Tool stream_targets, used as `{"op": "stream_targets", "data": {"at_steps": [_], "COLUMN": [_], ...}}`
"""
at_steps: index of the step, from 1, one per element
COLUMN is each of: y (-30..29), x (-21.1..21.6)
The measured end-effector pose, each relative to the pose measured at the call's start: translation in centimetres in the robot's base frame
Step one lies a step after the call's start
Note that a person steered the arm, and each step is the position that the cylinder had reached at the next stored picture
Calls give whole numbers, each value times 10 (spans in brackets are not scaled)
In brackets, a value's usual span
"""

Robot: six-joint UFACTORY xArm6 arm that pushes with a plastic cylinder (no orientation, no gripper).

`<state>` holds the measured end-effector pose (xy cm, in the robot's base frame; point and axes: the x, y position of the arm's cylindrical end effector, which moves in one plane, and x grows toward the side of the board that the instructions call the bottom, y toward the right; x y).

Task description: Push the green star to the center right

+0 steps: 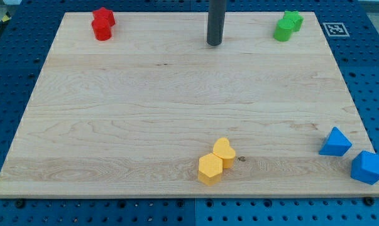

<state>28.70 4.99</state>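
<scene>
blue perforated panelling [13, 75] surrounds the pale wooden worktop [176, 107], which fills most of the camera view. a square black-and-white marker [334, 29] lies on the panelling just past the worktop's top right corner.

my tip [214, 43] is the lower end of a straight dark rod that enters from the view's top. it sits near the top edge of the worktop, slightly to the view's right of the middle of that edge. it touches no block. the rod carries no jaws, so no jaw state applies.

task object: the green star [293, 20] lies close to the top right corner of the worktop. a second green block [282, 31], rounded in outline with its exact shape not clear, sits against the star's lower left side; the two appear to touch. both lie to the view's right of my tip and well apart from it.

other blocks:
- a red star [104, 16] and a red cylinder-like block [102, 30] sit together near the top left corner, apparently in contact, the star nearer the top edge.
- a yellow heart [224, 151] and a yellow hexagon [210, 169] sit together near the bottom edge, slightly right of its middle, touching; the hexagon is nearer the edge.
- a blue triangular block [335, 142] and a blue block [368, 167] of angular shape lie near the bottom right corner, just beside each other. the second of these overhangs or stands at the right edge.
</scene>
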Motion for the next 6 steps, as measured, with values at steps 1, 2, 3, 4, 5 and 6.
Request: {"op": "stream_targets", "data": {"at_steps": [1,2,3,4,5,6], "y": [0,0,0,12,59,107], "x": [-2,-3,-9,-37,-52,-70]}}
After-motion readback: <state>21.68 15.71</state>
